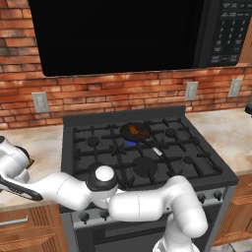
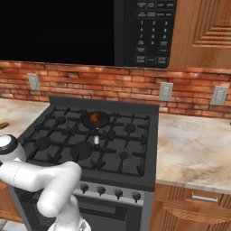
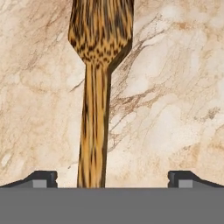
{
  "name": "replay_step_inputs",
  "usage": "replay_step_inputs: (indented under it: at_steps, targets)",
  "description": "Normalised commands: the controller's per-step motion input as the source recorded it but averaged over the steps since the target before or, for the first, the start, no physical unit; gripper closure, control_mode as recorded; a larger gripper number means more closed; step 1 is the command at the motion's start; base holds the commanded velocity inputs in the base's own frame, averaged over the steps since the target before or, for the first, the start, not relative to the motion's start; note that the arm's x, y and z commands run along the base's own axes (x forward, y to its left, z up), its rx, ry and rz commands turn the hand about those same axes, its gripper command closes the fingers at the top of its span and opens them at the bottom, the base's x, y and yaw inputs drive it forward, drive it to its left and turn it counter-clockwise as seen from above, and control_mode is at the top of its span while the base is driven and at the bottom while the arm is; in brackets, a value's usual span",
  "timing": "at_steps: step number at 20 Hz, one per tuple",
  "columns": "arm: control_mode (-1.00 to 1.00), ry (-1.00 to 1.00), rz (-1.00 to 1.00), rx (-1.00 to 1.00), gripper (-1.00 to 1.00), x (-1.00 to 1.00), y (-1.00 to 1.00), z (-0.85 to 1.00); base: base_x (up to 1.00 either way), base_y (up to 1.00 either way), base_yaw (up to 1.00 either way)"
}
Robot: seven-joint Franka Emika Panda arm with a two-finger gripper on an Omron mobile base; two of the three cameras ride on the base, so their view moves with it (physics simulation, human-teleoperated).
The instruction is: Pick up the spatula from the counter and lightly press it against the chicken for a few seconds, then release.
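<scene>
Left base view
- Landmark: black gas stove (image 1: 98,120) with iron grates, set in a beige marbled worktop (image 1: 44,142) under a red brick wall.
- Pan: small dark frying pan (image 1: 129,134) with a silver handle, on the stove's middle rear burner.
- Chicken: orange-brown piece of chicken (image 1: 138,130) lying in the pan.
- Arm: white arm (image 1: 64,187) stretched from in front of the stove out over the worktop on the stove's left.
- Spatula: a brown end of the wooden spatula (image 1: 30,162) shows beside the hand, on the worktop left of the stove.

Right base view
- Stove: (image 2: 135,149) in mid-frame, with the pan (image 2: 101,120) and chicken (image 2: 94,118) at its rear middle.
- Spatula: a brown sliver (image 2: 3,125) at the frame edge, on the worktop left of the stove.

Hand view
- Spatula: dark-grained wood, flat blade at the top, long handle (image 3: 94,131) running down the frame, flat on the worktop (image 3: 175,109).
- Tool: (image 3: 112,180) fingers apart, one dark tip (image 3: 43,178) on each side of the handle end. The handle is nearer the tip on the picture's left and touches neither.
</scene>
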Motion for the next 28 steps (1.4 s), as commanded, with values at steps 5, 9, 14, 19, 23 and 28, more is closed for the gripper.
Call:
replay_step_inputs:
  at_steps: [5,9,14,19,23,28]
  targets:
    - [-1.0,0.0,0.0,-0.03,1.0,0.29,0.28,-0.08,0.0,0.0,0.0]
    - [-1.0,0.01,0.0,-0.04,1.0,0.21,0.16,-0.17,0.0,0.0,0.0]
    - [-1.0,0.01,0.0,-0.06,1.0,0.03,0.0,-0.17,0.0,0.0,0.0]
    - [-1.0,0.02,0.0,-0.06,1.0,0.02,0.0,-0.13,0.0,0.0,0.0]
    - [-1.0,0.0,0.0,-0.06,1.0,0.0,0.0,0.02,0.0,0.0,0.0]
    - [-1.0,0.0,-0.01,-0.03,1.0,-0.15,0.0,0.26,0.0,0.0,0.0]
